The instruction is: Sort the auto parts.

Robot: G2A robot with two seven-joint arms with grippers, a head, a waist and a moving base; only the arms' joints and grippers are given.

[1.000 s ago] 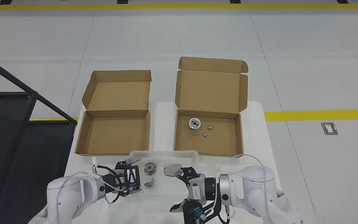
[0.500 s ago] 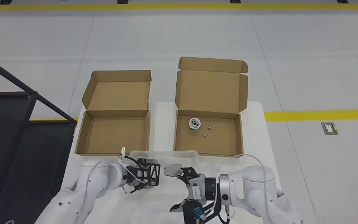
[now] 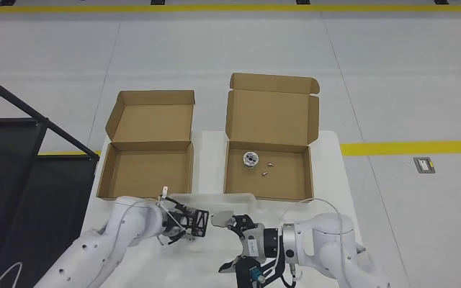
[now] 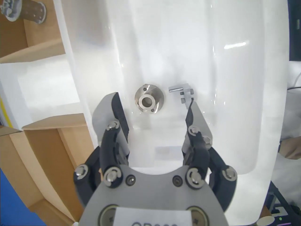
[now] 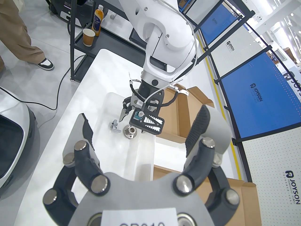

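Left wrist view: L gripper (image 4: pixel 154 103) hangs over the white tray (image 4: pixel 235 71), jaws spread wide, nothing held. Flanged part (image 4: pixel 148 101), round metal w/ centre bore facing up, lies flat on the tray floor, roughly in line w/ the gap between the fingers. Bracket (image 4: pixel 183 91), small, metal, w/ a short pin sticking out sideways, lies just beside the flanged part, apart from it. One fingertip overlaps the bracket's edge from this angle; I can't tell if it touches.

Right wrist view: R gripper (image 5: pixel 144 115) also has its jaws apart and carries nothing. It looks along the tray (image 5: pixel 110 104) toward the L gripper (image 5: pixel 127 116), which points down at the bracket (image 5: pixel 114 126) and flanged part (image 5: pixel 130 131).

Top view: both grippers sit at the near edge of the table (image 3: pixel 328 187), L gripper (image 3: pixel 196 222) over the tray (image 3: pixel 216 196), R gripper (image 3: pixel 225 243) near its end. L box (image 3: pixel 144 173) and R box (image 3: pixel 268 169), both cardboard w/ lids open, stand side by side behind the tray. R box holds a geared part (image 3: pixel 249 158) and two small pieces (image 3: pixel 267 168), too small to ID.
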